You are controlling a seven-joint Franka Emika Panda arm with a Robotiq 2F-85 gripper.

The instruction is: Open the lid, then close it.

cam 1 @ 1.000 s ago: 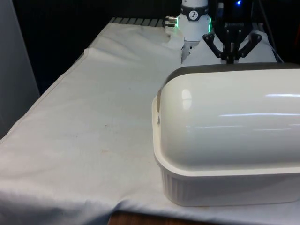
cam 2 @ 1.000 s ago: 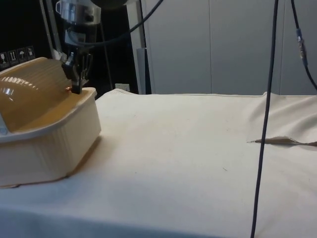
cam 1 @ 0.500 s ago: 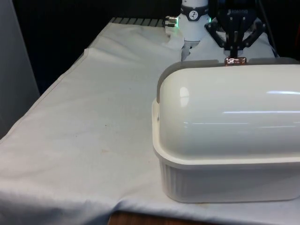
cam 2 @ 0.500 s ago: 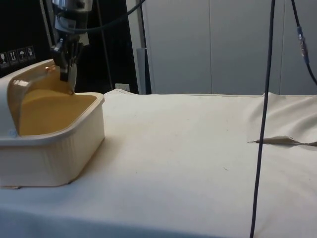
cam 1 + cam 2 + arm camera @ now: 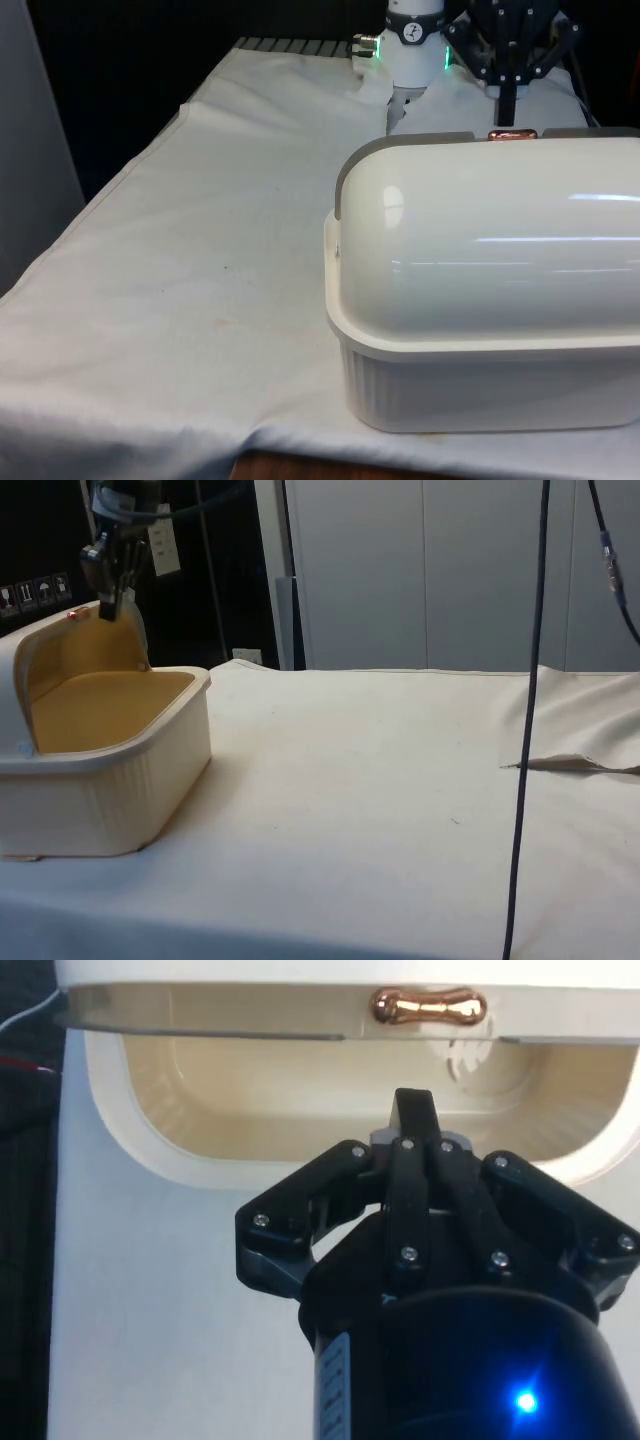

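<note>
A cream bread box (image 5: 470, 400) stands at the front view's right. Its rounded roll-top lid (image 5: 480, 240) is rolled back, so the side view shows the tan inside of the box (image 5: 110, 695) under the raised lid (image 5: 45, 640). A small copper handle (image 5: 512, 133) sits on the lid's top edge and shows as the copper handle (image 5: 428, 1007) in the wrist view. My gripper (image 5: 508, 110) hangs just above that handle, shut, with nothing between its fingers. From the side, the gripper (image 5: 104, 605) is a little apart from the handle (image 5: 75, 614). The gripper (image 5: 413, 1108) points towards the open box.
The white cloth (image 5: 380, 780) stretches wide beside the box, with a raised fold (image 5: 565, 764) at the side view's right. A black cable (image 5: 530, 730) hangs down there. The robot's base (image 5: 413, 50) stands just behind the box. The table edge (image 5: 110, 190) runs along the front view's left.
The lid has rolled back from nearly closed to open. My gripper rose with it, then came off the handle and now sits higher, behind it.
</note>
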